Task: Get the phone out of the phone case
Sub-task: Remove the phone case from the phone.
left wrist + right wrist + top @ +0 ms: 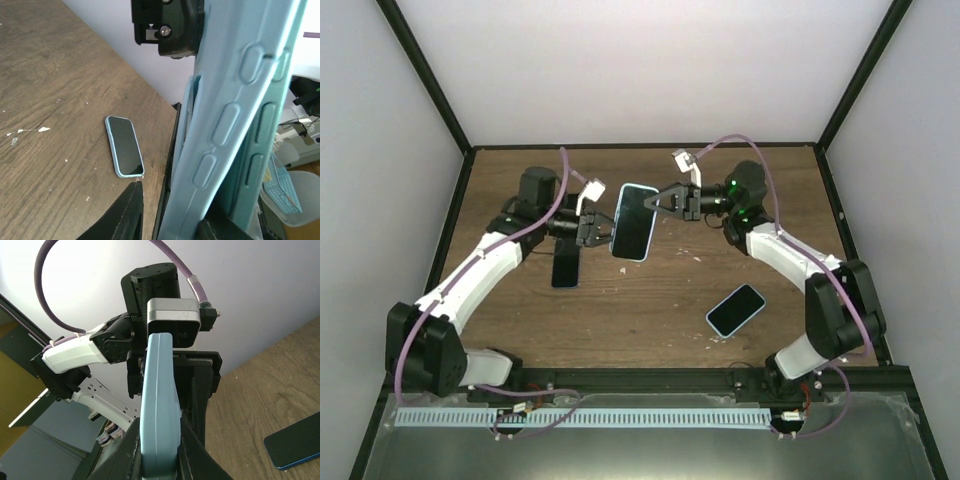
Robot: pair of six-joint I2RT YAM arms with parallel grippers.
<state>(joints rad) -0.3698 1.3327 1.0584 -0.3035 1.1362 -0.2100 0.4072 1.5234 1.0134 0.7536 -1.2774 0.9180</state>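
Note:
A light blue phone case [634, 221] with a dark front is held upright in the air over the table's middle, between both grippers. My right gripper [658, 203] is shut on its right edge. In the right wrist view both black fingers [200, 440] press the case's blue edge [160, 405]. My left gripper [605, 232] is at the case's left edge. In the left wrist view the case [225, 125] stands between the fingers, and a gap shows beside the left finger [125, 215]. I cannot tell whether a phone is inside.
A dark phone [566, 265] lies on the wooden table under the left arm and also shows in the right wrist view [295, 445]. Another phone in a blue case [735, 310] lies at the front right and shows in the left wrist view [124, 146].

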